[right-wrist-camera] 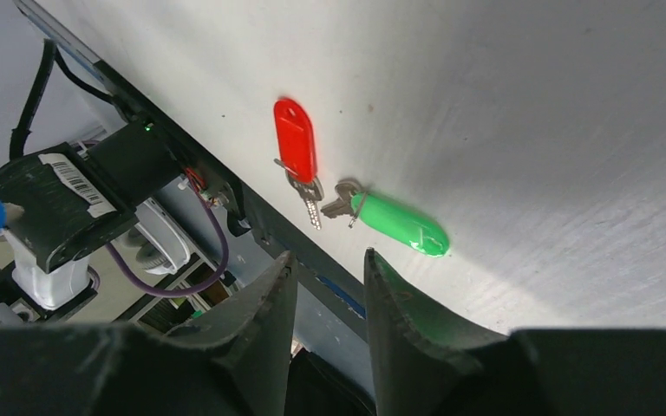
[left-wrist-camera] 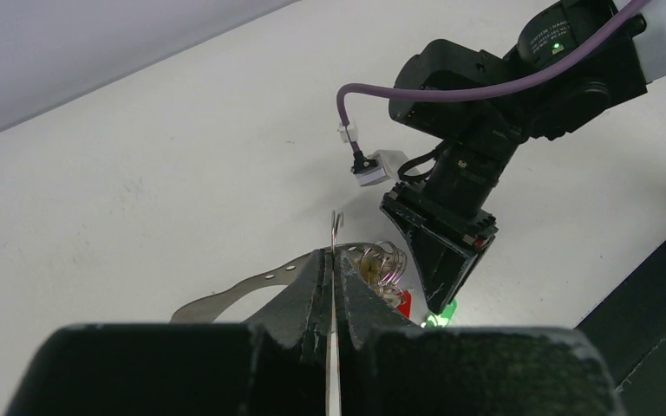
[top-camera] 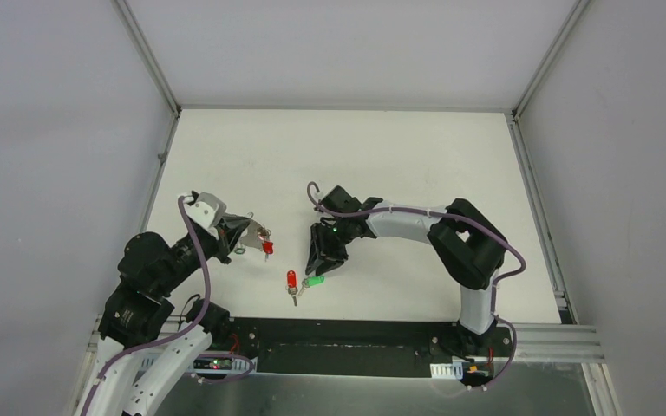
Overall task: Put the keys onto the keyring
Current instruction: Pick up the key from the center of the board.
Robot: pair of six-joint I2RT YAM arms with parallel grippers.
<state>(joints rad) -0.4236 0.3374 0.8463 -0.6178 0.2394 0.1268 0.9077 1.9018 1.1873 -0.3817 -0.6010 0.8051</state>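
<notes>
Left gripper (left-wrist-camera: 333,256): jaws closed on a thin grey wire that rises upright between them to a small hook. This is the keyring (left-wrist-camera: 336,227), held above the table (top-camera: 355,147) towards its left edge. We see only this short stretch, as the rest is hidden behind the fingers, and from above the loop is too thin to trace. A flat grey strip (left-wrist-camera: 225,296) with punched holes curves away to the left of the fingers; we cannot tell whether it belongs to the ring. Just right of the fingers sit small wire coils (left-wrist-camera: 385,260), and below them a red-headed key (left-wrist-camera: 404,303), half covered by a finger.

Right gripper (right-wrist-camera: 328,256): fingers a narrow gap apart with nothing between them, poised over two loose keys near the middle of the table's near edge. A second red key (right-wrist-camera: 296,139) and a green key (right-wrist-camera: 399,225) lie with heads apart and metal ends close together; we cannot tell whether these ends touch. In the left wrist view the green key shows only as a sliver under the right gripper.
</notes>
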